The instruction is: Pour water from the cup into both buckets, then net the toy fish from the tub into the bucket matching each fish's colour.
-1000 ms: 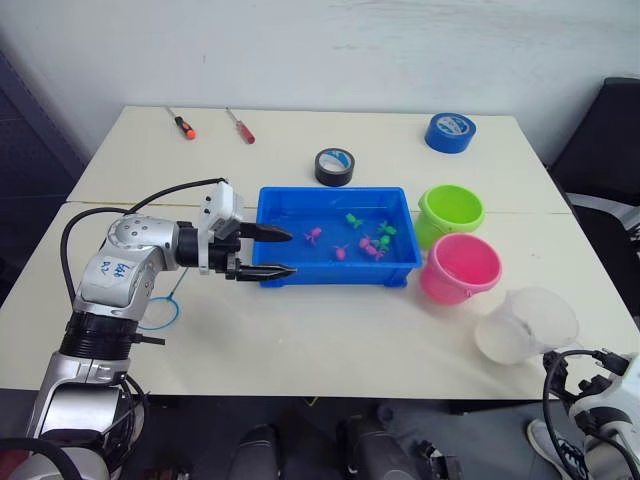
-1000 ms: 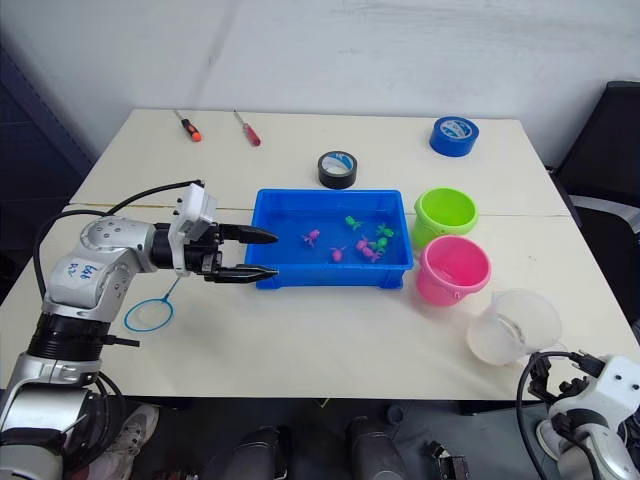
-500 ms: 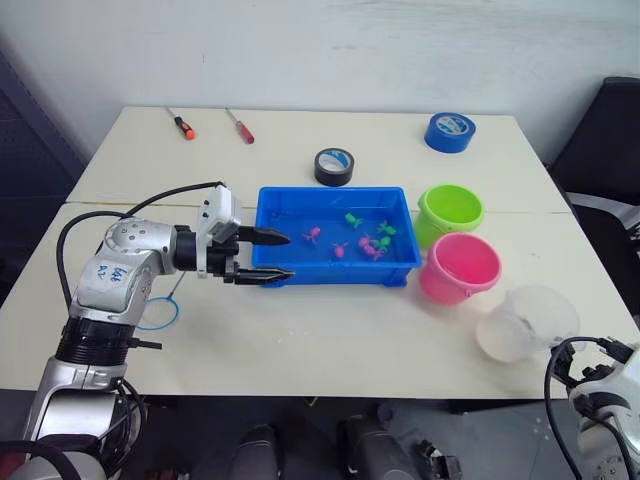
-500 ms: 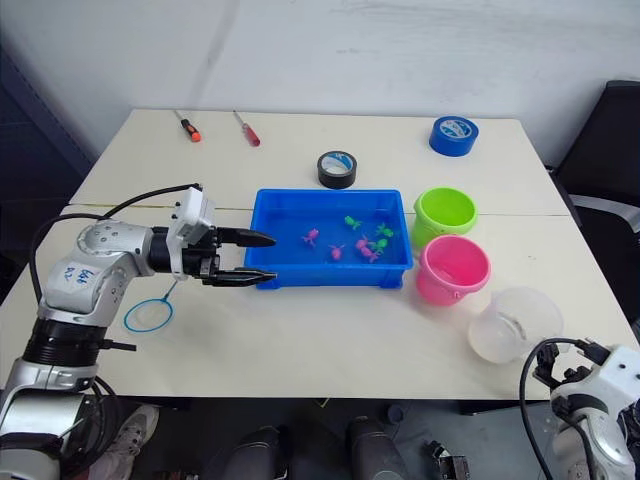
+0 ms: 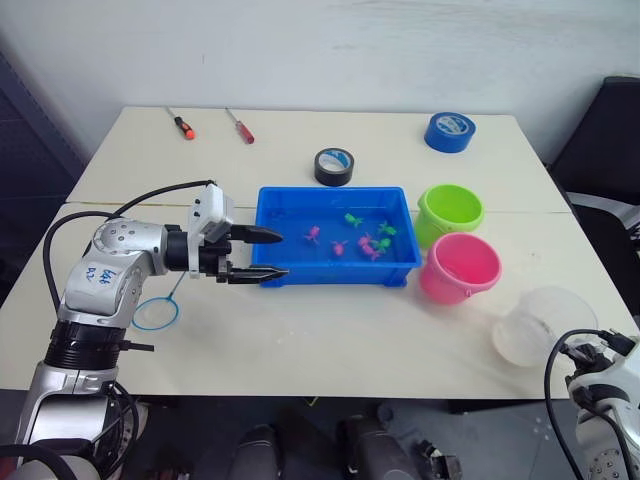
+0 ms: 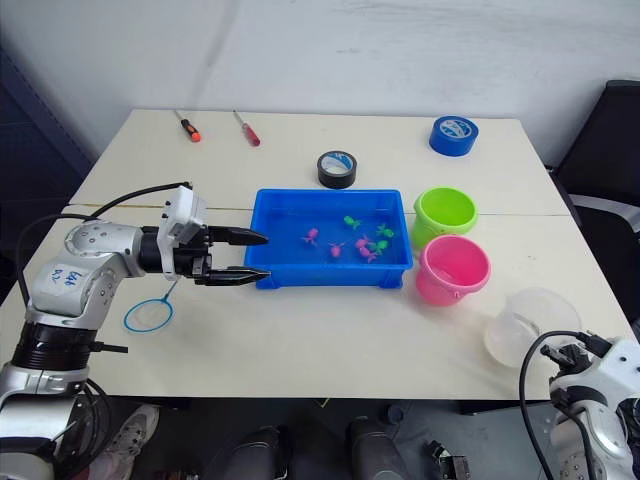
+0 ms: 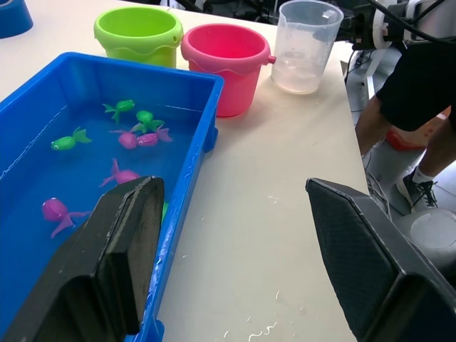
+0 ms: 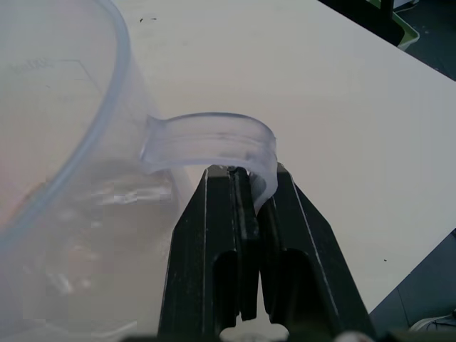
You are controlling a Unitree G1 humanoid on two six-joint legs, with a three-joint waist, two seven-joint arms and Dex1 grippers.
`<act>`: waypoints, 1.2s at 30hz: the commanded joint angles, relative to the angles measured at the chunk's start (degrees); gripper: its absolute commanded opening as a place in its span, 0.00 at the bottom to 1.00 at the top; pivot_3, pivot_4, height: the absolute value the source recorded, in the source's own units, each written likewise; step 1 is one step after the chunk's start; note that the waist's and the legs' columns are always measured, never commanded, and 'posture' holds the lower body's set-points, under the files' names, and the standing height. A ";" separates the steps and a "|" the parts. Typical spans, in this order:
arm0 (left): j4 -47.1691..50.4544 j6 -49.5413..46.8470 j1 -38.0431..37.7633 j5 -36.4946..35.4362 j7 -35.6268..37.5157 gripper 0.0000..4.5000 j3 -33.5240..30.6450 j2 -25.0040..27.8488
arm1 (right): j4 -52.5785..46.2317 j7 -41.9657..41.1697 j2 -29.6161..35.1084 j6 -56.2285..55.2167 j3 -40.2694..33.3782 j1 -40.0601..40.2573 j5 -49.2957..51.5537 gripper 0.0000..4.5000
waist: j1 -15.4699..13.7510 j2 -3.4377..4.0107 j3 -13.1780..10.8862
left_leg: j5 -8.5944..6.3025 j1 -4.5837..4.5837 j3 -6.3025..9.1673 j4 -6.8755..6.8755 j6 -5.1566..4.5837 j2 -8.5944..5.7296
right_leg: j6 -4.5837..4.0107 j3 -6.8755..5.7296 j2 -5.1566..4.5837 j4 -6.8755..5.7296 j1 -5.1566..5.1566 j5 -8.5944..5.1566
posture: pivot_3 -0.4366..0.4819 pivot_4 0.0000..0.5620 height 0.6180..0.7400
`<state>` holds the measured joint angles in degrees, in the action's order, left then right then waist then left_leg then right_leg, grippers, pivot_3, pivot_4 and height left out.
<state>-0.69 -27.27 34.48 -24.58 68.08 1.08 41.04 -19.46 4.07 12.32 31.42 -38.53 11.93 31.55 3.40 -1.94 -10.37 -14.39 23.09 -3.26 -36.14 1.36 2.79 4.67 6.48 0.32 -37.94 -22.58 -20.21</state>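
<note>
The clear cup (image 5: pixel 535 325) stands near the table's front right corner, with a little water in it. My right gripper (image 8: pixel 246 174) is shut on the cup's handle (image 8: pixel 214 139). The pink bucket (image 5: pixel 460 265) and the green bucket (image 5: pixel 450 208) stand side by side to the right of the blue tub (image 5: pixel 330 190). Several pink and green toy fish (image 5: pixel 360 240) float in the tub's water. My left gripper (image 5: pixel 284 254) is open at the tub's left end, one finger over the rim, holding nothing. The net (image 5: pixel 155 313) lies flat on the table beside my left arm.
A black tape roll (image 5: pixel 334 166) lies just behind the tub and a blue one (image 5: pixel 449 131) at the back right. Two screwdrivers (image 5: pixel 181 125) (image 5: pixel 240 126) rest at the back left. A black chair (image 5: pixel 610 130) stands off the table's right side.
My right gripper has closed on the cup's handle, and the cup has shifted a little to the right. My left arm has drawn back slightly to the left.
</note>
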 commanded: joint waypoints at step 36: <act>-2.98 -0.02 7.13 -2.84 3.89 0.78 -3.64 0.90 | 5.30 -14.41 34.98 0.69 11.37 -20.98 -15.47 0.00 | -0.15 0.38 -0.20 | 0.02 0.06 -0.29 -0.12 -0.02 -0.01 | 0.06 0.23 0.08 -0.05 -0.14 0.03 | 0.48 0.27 0.95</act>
<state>-4.92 -28.00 39.99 -25.70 72.15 -0.29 41.72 -13.15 -9.71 45.30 33.82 -26.47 -8.00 17.98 3.24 -1.56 -10.57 -14.37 23.15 -3.55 -36.26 1.33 2.77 4.73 6.71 0.40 -38.00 -22.72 -20.19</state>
